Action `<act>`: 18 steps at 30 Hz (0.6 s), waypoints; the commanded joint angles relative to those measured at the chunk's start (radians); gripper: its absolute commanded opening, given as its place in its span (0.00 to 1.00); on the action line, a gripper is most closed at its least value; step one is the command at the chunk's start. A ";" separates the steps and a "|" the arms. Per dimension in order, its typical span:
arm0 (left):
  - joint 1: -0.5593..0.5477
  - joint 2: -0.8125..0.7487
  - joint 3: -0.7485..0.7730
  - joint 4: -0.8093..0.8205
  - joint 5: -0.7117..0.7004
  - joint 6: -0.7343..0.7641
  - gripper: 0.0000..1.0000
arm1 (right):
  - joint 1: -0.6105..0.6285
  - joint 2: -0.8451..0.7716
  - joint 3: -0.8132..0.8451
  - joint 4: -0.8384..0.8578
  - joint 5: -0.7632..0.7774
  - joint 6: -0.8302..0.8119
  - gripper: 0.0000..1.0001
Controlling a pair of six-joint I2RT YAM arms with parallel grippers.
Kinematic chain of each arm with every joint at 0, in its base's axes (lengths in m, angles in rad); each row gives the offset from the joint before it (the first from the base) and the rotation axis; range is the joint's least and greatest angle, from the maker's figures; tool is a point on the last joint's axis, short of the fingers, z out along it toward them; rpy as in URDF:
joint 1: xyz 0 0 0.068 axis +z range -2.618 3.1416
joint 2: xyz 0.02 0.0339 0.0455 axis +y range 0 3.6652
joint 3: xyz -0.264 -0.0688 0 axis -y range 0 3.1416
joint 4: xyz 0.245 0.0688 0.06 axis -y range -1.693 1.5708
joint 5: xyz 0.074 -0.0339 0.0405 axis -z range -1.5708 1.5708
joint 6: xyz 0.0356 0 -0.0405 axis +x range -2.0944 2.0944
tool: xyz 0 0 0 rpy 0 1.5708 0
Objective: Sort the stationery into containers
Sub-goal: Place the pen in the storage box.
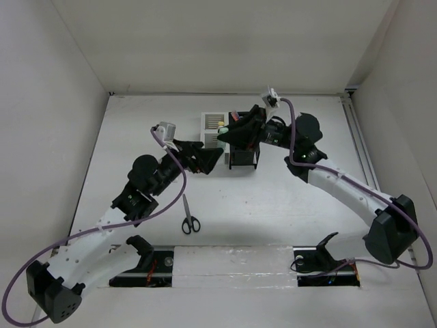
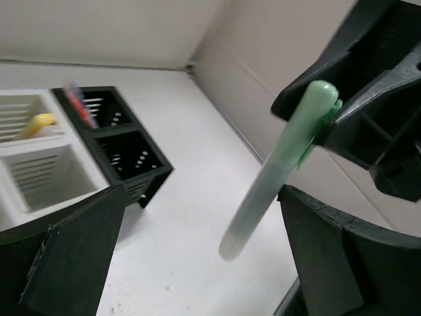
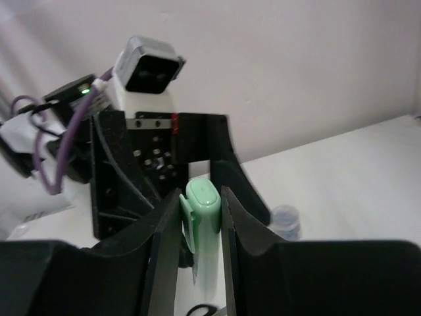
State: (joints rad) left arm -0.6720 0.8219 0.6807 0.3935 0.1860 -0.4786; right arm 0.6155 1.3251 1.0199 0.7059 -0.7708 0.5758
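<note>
scissors [image 1: 190, 220] lie flat on the table in front of the left gripper [image 1: 212, 156], well apart from it. that gripper gapes wide, and the lower end of the green highlighter [image 2: 283, 158] hangs between its fingers, touching neither. the right gripper [image 3: 200, 220], facing it, is clamped on the highlighter's capped end. the white organizer [image 2: 39, 171] and the black organizer [image 2: 125, 155] sit just beyond the left gripper.

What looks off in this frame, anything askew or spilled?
Nothing spilled or damaged. The green highlighter hangs tilted in mid-air, pinched near its cap end in the right gripper, between the fingers of the open left gripper. The scissors lie loose on the table, outside the white organizer and black organizer.
</note>
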 commanded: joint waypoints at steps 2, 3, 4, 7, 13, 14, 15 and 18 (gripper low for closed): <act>0.003 -0.078 0.100 -0.238 -0.371 -0.131 1.00 | -0.031 0.071 0.161 -0.091 0.053 -0.184 0.00; 0.003 -0.098 0.120 -0.331 -0.416 -0.152 1.00 | -0.046 0.115 0.178 -0.091 0.053 -0.195 0.00; 0.003 -0.108 0.129 -0.382 -0.510 -0.175 1.00 | -0.056 0.138 0.196 -0.091 0.053 -0.218 0.00; 0.003 -0.121 0.204 -0.639 -0.664 -0.305 1.00 | -0.068 0.233 0.250 -0.091 0.096 -0.298 0.00; 0.003 -0.144 0.296 -0.831 -0.703 -0.282 1.00 | -0.077 0.414 0.299 0.116 0.127 -0.337 0.00; 0.003 -0.153 0.296 -0.843 -0.703 -0.272 1.00 | -0.077 0.466 0.319 0.116 0.126 -0.337 0.00; 0.003 -0.162 0.286 -0.855 -0.703 -0.272 1.00 | -0.077 0.494 0.342 0.116 0.139 -0.337 0.00; 0.003 -0.194 0.249 -0.877 -0.726 -0.281 1.00 | -0.095 0.594 0.420 0.116 0.139 -0.337 0.00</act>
State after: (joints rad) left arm -0.6720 0.6579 0.9371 -0.4118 -0.4885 -0.7475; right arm 0.5385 1.8843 1.3441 0.7078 -0.6464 0.2668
